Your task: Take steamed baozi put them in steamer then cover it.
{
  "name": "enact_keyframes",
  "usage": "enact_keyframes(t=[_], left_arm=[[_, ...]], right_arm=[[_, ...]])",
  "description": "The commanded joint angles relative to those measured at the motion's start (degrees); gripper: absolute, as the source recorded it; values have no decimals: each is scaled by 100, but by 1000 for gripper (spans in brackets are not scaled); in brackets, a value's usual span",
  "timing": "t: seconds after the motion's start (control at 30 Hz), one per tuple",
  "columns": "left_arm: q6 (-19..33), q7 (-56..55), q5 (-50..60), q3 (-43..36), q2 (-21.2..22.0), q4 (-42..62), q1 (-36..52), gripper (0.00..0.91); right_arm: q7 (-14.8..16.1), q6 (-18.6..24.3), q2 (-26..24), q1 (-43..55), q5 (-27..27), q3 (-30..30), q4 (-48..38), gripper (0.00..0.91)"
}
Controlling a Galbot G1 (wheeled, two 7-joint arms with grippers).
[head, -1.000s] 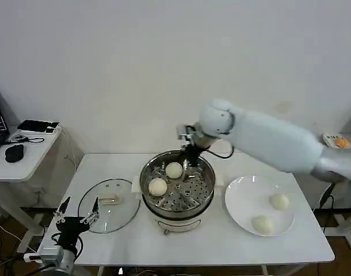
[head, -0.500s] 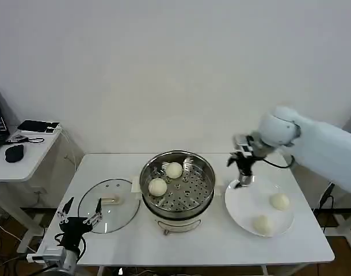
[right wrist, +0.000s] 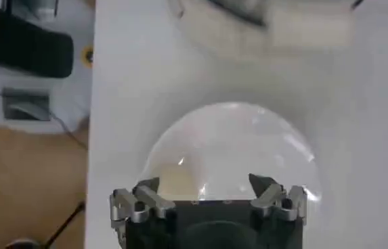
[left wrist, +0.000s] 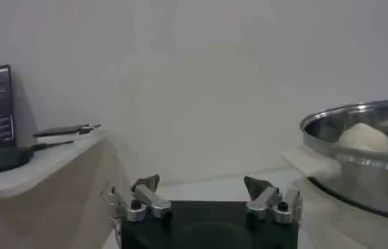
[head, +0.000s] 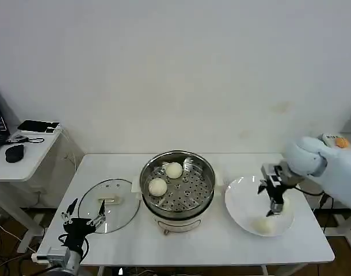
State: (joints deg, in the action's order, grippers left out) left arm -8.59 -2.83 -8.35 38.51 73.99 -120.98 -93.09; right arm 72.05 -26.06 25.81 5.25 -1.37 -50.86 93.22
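The steamer (head: 176, 185) stands mid-table with two baozi on its perforated tray, one at the back (head: 174, 170) and one at the left (head: 157, 187). The cover (head: 109, 204) lies flat on the table to its left. On the white plate (head: 244, 201) at the right lie two more baozi (head: 263, 225). My right gripper (head: 271, 208) hangs open well above that plate, fingers pointing down. In the right wrist view a baozi (right wrist: 177, 181) sits beside one finger of this gripper (right wrist: 207, 186). My left gripper (head: 82, 215) waits open at the table's front left corner.
A side table (head: 26, 161) with a phone and a mouse stands at the far left. A small orange object (head: 340, 141) sits on a shelf at the far right. In the left wrist view the steamer wall (left wrist: 356, 169) rises close by.
My right arm has swung from above the steamer over to the plate and come down over it. The left gripper has shifted slightly.
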Motion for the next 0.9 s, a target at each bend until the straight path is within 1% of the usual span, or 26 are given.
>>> enact_keyframes(t=[0.03, 0.1, 0.23, 0.3, 0.37, 0.53, 0.9], left_arm=[[-3, 12, -2, 19, -35, 110, 19, 907], [-3, 13, 3, 24, -29, 134, 25, 907], [0, 12, 10, 26, 4, 167, 14, 907], [4, 9, 18, 26, 9, 192, 11, 907], [8, 0, 20, 29, 16, 249, 14, 907], [28, -3, 36, 21, 19, 310, -11, 907], [21, 10, 33, 34, 13, 349, 23, 907]], right_arm=[[-29, 87, -159, -1191, -412, 673, -108, 907], [-35, 123, -88, -1291, -518, 755, -202, 907], [-75, 150, 26, -1326, -566, 761, -453, 907], [-182, 147, 123, -1322, -575, 742, -616, 907], [-398, 83, 210, -1327, -495, 713, -751, 907], [-474, 28, 352, -1320, -480, 718, -928, 907], [-513, -44, 553, -1334, -431, 705, -1042, 907]])
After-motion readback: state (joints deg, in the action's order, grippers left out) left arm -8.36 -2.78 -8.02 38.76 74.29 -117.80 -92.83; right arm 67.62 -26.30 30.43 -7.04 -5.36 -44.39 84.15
